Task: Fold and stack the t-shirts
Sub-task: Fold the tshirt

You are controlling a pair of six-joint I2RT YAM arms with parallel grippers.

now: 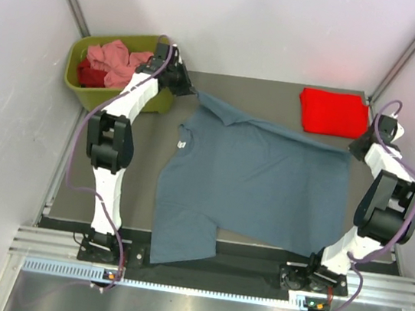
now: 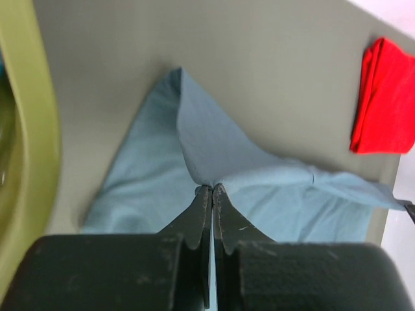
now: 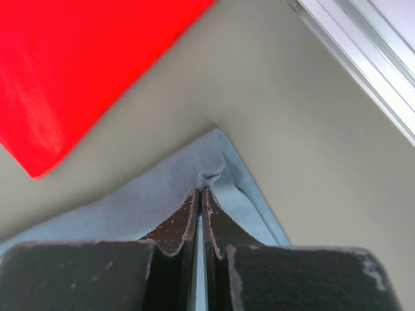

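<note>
Two grippers, both clamped on one tee; four tees in all.

The left gripper (image 2: 211, 189) has its fingers pressed together on a raised fold at the far-left edge of the slate blue-grey t-shirt (image 1: 258, 178). The right gripper (image 3: 200, 191) is clamped on the same shirt's far-right corner. That shirt lies spread across the table (image 1: 263, 92). One bright red t-shirt (image 1: 333, 111) lies folded at the far right. One salmon pink t-shirt (image 1: 118, 62) and one dark red t-shirt (image 1: 88, 71) sit crumpled in the single olive-green bin (image 1: 76, 84).
</note>
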